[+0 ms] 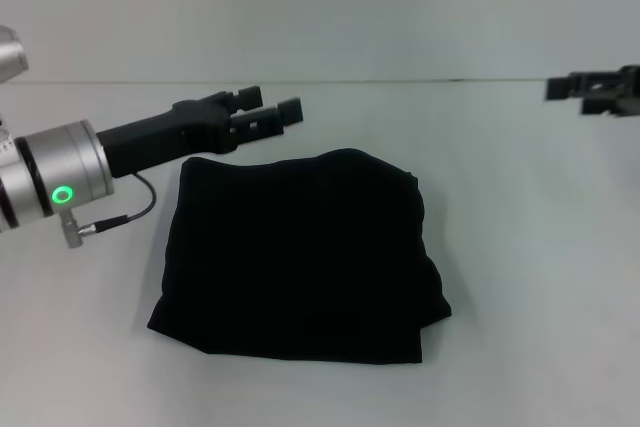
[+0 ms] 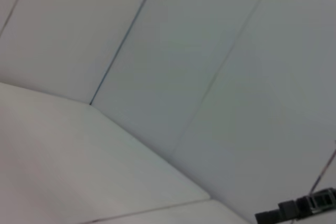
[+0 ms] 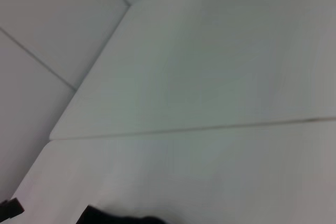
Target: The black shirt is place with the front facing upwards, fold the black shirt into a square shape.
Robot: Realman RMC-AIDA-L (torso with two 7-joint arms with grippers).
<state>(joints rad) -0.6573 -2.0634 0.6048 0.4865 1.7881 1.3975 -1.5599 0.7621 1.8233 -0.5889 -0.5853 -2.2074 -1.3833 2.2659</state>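
Overhead, left claw (image 1: 272, 107) (empty) hovers beyond folded black shirt (image 1: 300, 252).

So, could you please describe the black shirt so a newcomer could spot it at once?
On the white table, look at the middle: the black shirt lies folded into a rough square, just in front of the left gripper. It is soft, plain cloth, unlike the hard jointed grippers.
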